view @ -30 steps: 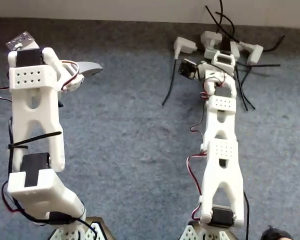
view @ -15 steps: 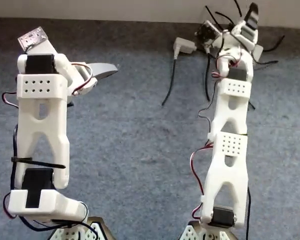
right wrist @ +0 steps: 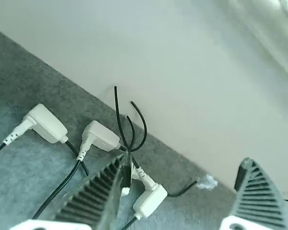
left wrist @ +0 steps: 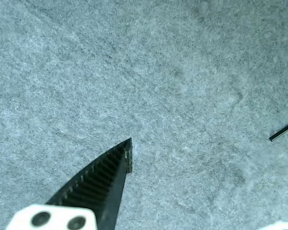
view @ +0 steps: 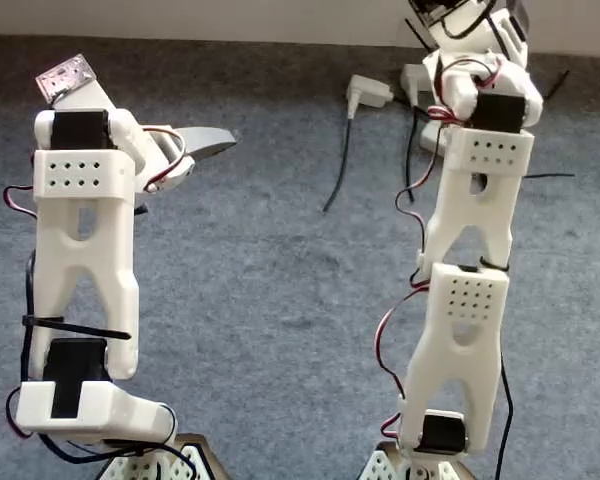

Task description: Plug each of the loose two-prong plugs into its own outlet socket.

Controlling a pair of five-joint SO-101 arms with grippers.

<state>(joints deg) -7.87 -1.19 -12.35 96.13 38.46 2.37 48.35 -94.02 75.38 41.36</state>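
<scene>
Right gripper (right wrist: 185,165): fingers wide apart, empty, near white plugs (right wrist: 101,136) at table's (view: 270,260) 1 o'clock. Left gripper (view: 195,140): wide open, empty.

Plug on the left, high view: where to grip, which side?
Probably the blocky white body of the plug, from above, fingers across its width. It lies flat on the carpet; its cord leaves the near end, so the sides are free.
</scene>
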